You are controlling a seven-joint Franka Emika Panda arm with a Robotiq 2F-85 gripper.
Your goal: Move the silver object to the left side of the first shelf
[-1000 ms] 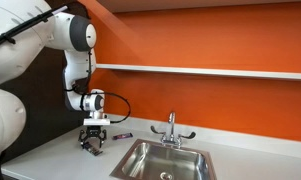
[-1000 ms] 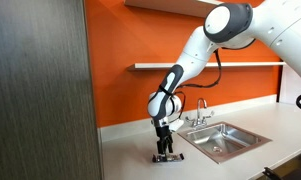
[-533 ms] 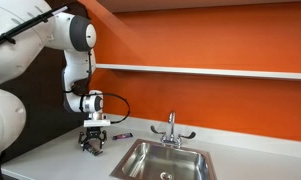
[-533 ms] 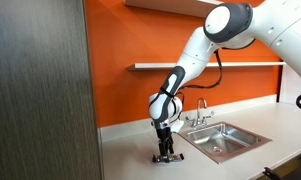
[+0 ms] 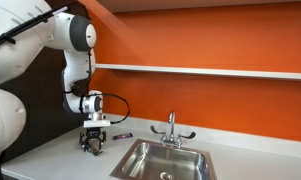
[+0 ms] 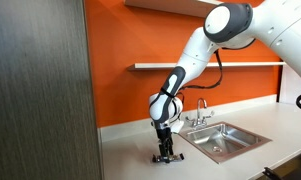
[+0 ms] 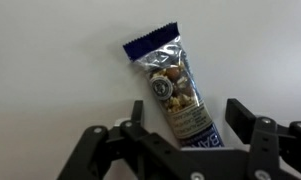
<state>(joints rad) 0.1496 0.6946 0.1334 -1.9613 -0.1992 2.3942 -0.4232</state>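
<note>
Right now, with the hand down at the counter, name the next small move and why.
Probably close the hand on the bar: in the wrist view its fingers flank the bar's near end with gaps showing, so nothing is gripped yet. The bar lies flat on the counter.

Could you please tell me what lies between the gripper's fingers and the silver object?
Only bare counter: in the wrist view the silver object lies between the fingers of the open gripper, with nothing else there.
</note>
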